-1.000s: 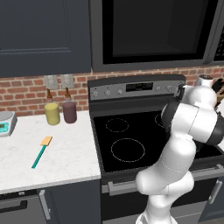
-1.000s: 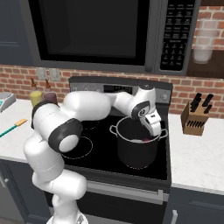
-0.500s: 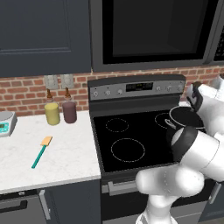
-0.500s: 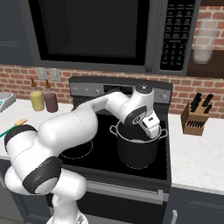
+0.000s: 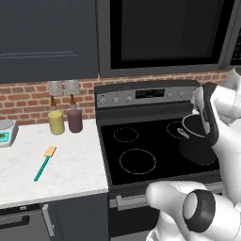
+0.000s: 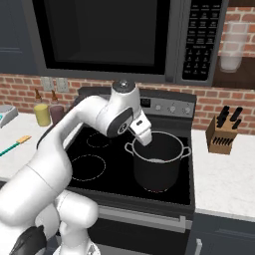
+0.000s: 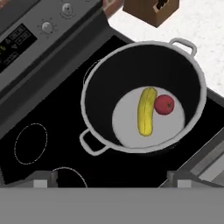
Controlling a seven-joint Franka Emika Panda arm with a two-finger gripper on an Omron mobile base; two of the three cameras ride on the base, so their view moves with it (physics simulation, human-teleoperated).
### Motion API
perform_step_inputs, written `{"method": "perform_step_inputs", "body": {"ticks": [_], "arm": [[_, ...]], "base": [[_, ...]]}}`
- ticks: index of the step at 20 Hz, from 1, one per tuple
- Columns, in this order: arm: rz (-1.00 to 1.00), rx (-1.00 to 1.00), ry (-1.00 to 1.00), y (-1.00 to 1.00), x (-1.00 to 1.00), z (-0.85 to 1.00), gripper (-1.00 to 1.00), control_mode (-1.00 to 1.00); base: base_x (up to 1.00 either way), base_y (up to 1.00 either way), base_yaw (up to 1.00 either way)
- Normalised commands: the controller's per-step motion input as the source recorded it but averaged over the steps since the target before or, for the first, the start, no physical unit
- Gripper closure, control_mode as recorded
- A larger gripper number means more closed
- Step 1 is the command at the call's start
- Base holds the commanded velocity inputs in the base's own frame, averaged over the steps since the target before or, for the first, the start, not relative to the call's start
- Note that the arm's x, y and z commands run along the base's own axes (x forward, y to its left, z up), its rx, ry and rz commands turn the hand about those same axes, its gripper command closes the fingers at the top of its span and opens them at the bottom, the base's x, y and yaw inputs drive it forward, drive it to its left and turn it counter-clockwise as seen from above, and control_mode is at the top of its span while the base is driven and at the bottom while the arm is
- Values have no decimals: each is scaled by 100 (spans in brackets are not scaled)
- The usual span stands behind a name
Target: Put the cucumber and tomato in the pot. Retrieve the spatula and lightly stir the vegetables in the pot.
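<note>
My end effector [image 6: 145, 138] hangs released and empty right above the pot [image 7: 101, 78]. Below it, the cucumber [image 7: 147, 111] and tomato [image 7: 164, 105] touch on the pot's floor. The spatula [image 5: 44, 163] lies far left on the tabletop [image 5: 75, 160].

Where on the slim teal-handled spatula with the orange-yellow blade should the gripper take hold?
Probably mid-handle on the slim teal-handled spatula, coming straight down from above. It lies flat on the white marble counter, so only a top-down pinch across the narrow handle fits, with the open gripper turned crosswise to its diagonal length.
</note>
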Motion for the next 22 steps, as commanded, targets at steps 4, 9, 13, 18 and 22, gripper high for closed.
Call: {"method": "perform_step_inputs", "body": {"ticks": [4,9,13,18,22], "arm": [[16,0,7,100,-15,79,-100,-100],[31,-3,15,100,-29,30,-100,-100],[46,-12,16,100,-50,0,-100,-100],[52,-17,12,100,-50,-2,-100,-100],[56,-22,6,100,-45,-16,-100,-100]], "base": [[0,0,0],[0,0,0],[0,0,0],[0,0,0],[0,0,0]]}}
